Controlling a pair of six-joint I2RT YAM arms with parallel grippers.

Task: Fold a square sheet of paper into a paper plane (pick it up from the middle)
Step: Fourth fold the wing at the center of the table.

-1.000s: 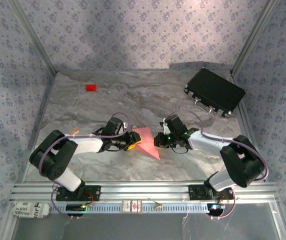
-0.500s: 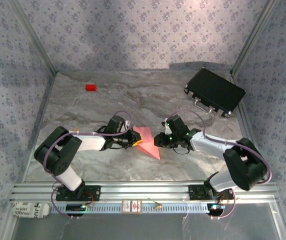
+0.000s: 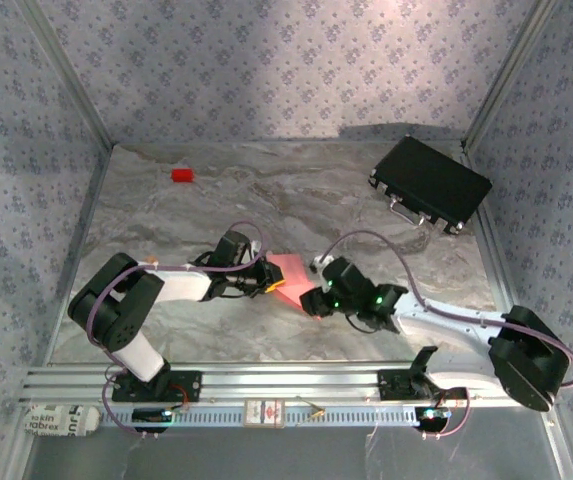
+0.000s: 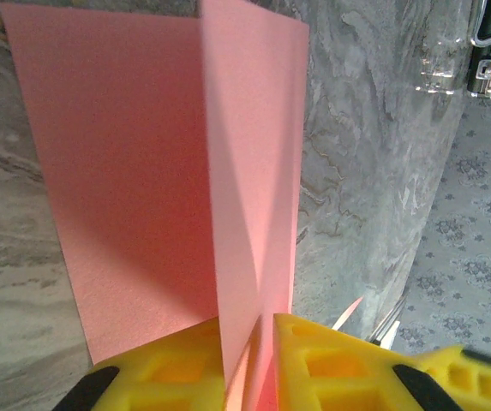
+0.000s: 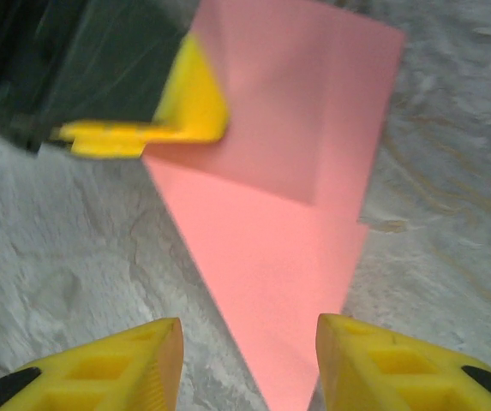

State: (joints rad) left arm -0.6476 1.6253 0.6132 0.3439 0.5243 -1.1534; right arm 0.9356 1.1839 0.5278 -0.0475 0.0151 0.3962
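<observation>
L gripper (image 4: 249, 347) pinched paper sheet (image 4: 134, 171) by its raised fold. Sheet's long axis ran straight away from R gripper (image 5: 247, 342), pointed tip btwn its spread fingers.

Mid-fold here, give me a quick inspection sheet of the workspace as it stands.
Surface: marbled grey table.
Job's things: folded pink paper between the arms, one flap standing up.
Clutter: small red block far left; black case far right.
Grippers: left gripper, jaws shut on the paper's upright flap; right gripper, jaws open at its pointed end.
Cables: purple cables loop along both arms.
Surroundings: patterned walls; metal rail at near edge.
</observation>
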